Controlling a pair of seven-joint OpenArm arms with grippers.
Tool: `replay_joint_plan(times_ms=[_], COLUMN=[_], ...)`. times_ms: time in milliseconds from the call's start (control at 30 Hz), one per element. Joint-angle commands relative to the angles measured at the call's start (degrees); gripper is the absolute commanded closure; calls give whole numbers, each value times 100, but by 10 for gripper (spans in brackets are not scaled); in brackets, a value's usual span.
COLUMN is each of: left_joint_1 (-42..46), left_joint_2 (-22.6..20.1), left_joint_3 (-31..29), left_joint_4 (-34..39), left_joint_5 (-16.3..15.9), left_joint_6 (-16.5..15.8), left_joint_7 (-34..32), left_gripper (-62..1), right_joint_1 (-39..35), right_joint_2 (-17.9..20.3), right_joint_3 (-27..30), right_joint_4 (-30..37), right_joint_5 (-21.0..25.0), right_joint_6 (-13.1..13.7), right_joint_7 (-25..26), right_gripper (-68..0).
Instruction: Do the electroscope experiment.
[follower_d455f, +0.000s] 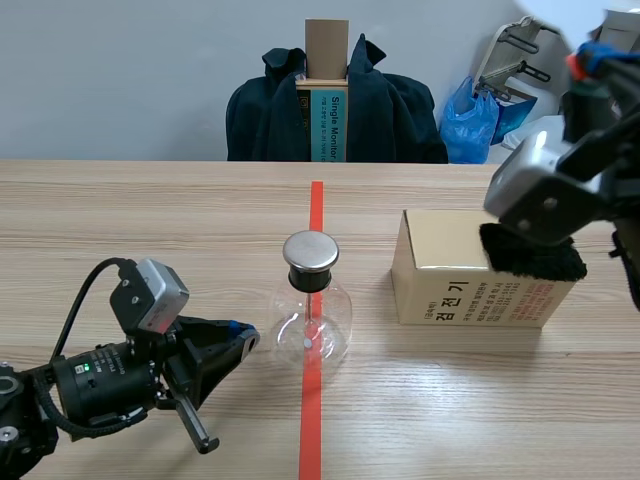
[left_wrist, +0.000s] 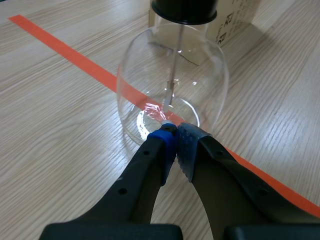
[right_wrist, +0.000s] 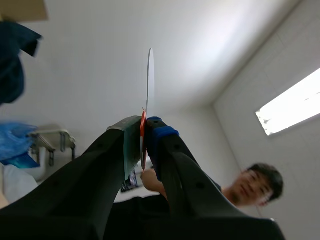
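The electroscope (follower_d455f: 311, 312), a round clear glass flask with a black neck and a metal cap (follower_d455f: 310, 251), stands on the orange tape line mid-table. A thin rod hangs inside it (left_wrist: 172, 75). My left gripper (follower_d455f: 243, 338) lies low beside the flask's left side, shut on nothing; in the left wrist view its pads (left_wrist: 174, 134) meet right at the glass base. My right gripper (follower_d455f: 580, 60) is raised high at the right, pointing up, shut on a thin white plate with an orange-red edge (right_wrist: 149, 85). A black furry cloth (follower_d455f: 532, 256) rests on a cardboard box.
The cardboard box (follower_d455f: 470, 295) with printed text stands right of the flask. Across the table are a chair draped with a dark jacket (follower_d455f: 335, 105), a blue bag (follower_d455f: 472, 118) and a person (right_wrist: 250, 187) visible in the right wrist view.
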Motion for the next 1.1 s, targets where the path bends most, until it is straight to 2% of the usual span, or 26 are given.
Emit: replay_joint_plan(times_ms=[0, 167, 267, 467, 667, 1067], left_joint_1=[-4, -4, -4, -4, -4, -4], left_joint_2=[76, 149, 168, 168, 168, 170], left_joint_3=[127, 284, 284, 284, 284, 284], left_joint_4=[140, 140, 140, 140, 140, 140], left_joint_5=[-26, 63, 79, 76, 76, 74], left_joint_6=[107, 354, 396, 494, 549, 621], left_joint_7=[-66, -63, -59, -42, -42, -46], left_gripper=[-17, -17, -17, -17, -16, -17], right_joint_1=[133, 400, 588, 874, 949, 946], right_joint_2=[59, 59, 59, -4, -197, -192], right_joint_3=[-90, -378, -562, -813, -817, -817], right_joint_4=[-219, -929, -1351, -1926, -2022, -2022], right_joint_5=[42, -9, -44, -92, -280, -542], right_joint_6=[-44, -44, -22, 306, 385, 472], right_joint_7=[205, 837, 1139, 1552, 1714, 2653], right_gripper=[-9, -8, -8, -8, -8, -8])
